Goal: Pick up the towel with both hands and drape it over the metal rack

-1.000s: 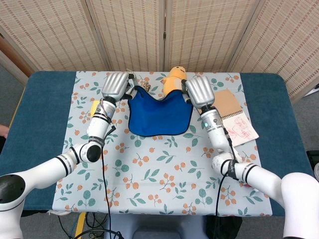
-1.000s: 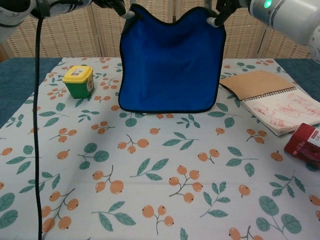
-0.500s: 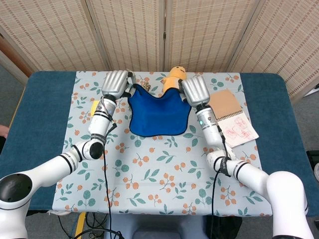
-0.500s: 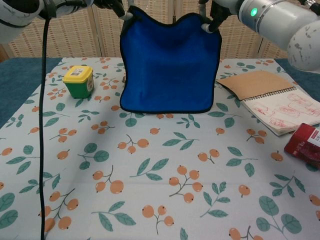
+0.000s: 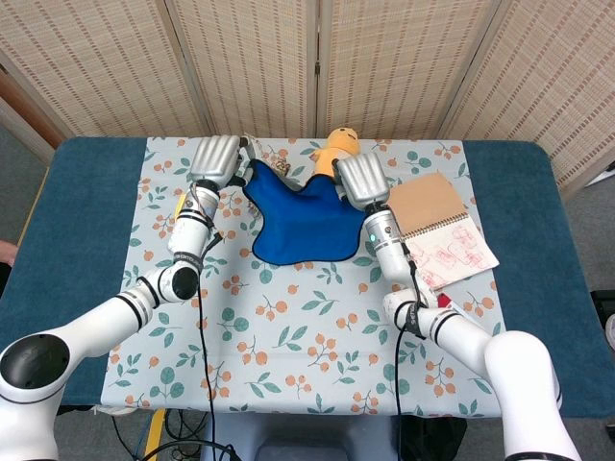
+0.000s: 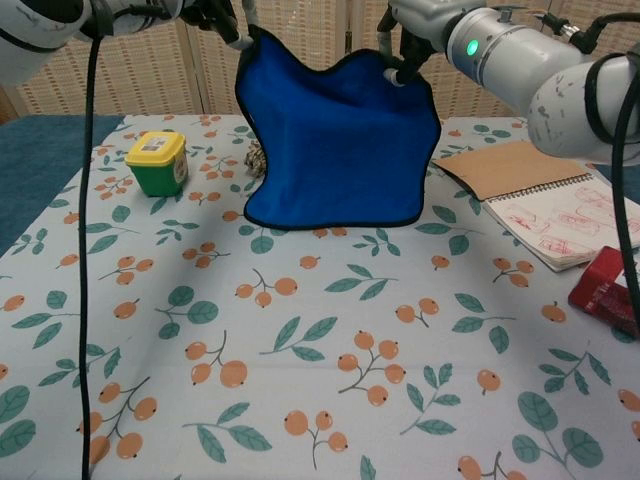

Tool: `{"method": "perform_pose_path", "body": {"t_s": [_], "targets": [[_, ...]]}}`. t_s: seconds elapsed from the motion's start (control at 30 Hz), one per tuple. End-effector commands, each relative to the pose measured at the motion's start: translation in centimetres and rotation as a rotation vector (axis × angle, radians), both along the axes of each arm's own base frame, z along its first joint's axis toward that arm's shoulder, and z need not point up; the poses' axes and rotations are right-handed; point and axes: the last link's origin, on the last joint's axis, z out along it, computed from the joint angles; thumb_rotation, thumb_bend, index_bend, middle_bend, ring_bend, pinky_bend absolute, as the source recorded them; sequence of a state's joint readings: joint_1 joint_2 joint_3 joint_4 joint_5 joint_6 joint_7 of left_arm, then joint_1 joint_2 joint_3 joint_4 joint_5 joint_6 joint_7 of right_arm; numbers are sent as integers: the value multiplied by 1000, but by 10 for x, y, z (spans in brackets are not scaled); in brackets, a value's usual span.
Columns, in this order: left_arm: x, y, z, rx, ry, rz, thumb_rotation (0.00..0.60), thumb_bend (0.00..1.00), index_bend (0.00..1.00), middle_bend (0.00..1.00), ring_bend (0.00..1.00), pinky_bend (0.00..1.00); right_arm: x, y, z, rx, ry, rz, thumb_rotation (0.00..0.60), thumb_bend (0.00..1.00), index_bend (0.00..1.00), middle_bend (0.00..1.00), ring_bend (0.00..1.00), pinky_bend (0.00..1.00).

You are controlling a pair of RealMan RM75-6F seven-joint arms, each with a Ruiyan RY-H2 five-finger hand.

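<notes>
The blue towel (image 5: 306,221) (image 6: 335,150) hangs above the table, held by its two upper corners. My left hand (image 5: 216,158) (image 6: 215,12) grips the left corner and my right hand (image 5: 360,180) (image 6: 408,40) grips the right corner. The top edge sags between them and the cloth folds in the middle. A small bit of metalwork, perhaps the rack (image 5: 279,165) (image 6: 255,160), peeks out by the towel's left edge; the rest is hidden behind the cloth.
A yellow plush toy (image 5: 336,149) stands behind the towel. A green tub with a yellow lid (image 6: 158,162) sits to the left. To the right lie an open notebook (image 6: 545,200) (image 5: 442,229) and a red box (image 6: 605,285). A floral cloth (image 6: 320,380) covers the table.
My right hand has moved left toward my left hand, so the towel has gone slack and bunched in the middle. The towel's top has shifted slightly left.
</notes>
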State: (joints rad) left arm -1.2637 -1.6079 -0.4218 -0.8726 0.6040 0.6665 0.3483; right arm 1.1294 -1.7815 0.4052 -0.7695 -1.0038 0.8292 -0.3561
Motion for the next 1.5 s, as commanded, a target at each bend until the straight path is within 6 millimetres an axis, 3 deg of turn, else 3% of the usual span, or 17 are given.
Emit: {"method": "perform_pose_path", "body": {"t_s": [0.03, 0.1, 0.2, 0.33, 0.53, 0.7, 0.9, 1.27, 1.5], "targets": [[-3, -2, -1, -27, 28, 14, 600, 336, 275, 611, 555, 979, 0, 0, 1, 2, 3, -12, 600, 193, 288, 933, 919, 1000], [-4, -3, -2, -45, 36, 20, 600, 294, 208, 456, 433, 892, 0, 0, 2, -1, 5, -15, 600, 115, 176, 929, 919, 1000], [-3, -7, -1, -64, 36, 27, 600, 257, 133, 245, 229, 603, -1, 2, 7, -9, 0, -17, 600, 46, 71, 919, 916, 1000], [-3, -11, 3, -62, 24, 25, 600, 250, 113, 179, 156, 433, -3, 5, 18, -26, -8, -4, 600, 15, 36, 901, 908, 1000], [-16, -23, 15, -40, -2, 24, 600, 250, 129, 178, 157, 420, -18, 25, 48, -57, 10, 40, 600, 27, 50, 847, 868, 1000], [-40, -39, 27, -23, -19, 53, 600, 250, 152, 178, 157, 419, -39, 54, 71, -45, 39, 58, 600, 154, 213, 764, 774, 1000], [-78, -67, 41, -8, -2, 89, 600, 250, 166, 178, 157, 406, -68, 102, 92, -20, 54, 56, 600, 178, 306, 714, 713, 990], [-150, -140, 71, 98, 62, 84, 600, 250, 183, 178, 157, 357, -122, 199, 124, -6, 18, 32, 600, 183, 310, 647, 616, 836], [-194, -193, 96, 159, 81, 116, 600, 250, 189, 178, 157, 353, -158, 248, 143, -30, 10, -8, 600, 184, 310, 617, 596, 824]]}}
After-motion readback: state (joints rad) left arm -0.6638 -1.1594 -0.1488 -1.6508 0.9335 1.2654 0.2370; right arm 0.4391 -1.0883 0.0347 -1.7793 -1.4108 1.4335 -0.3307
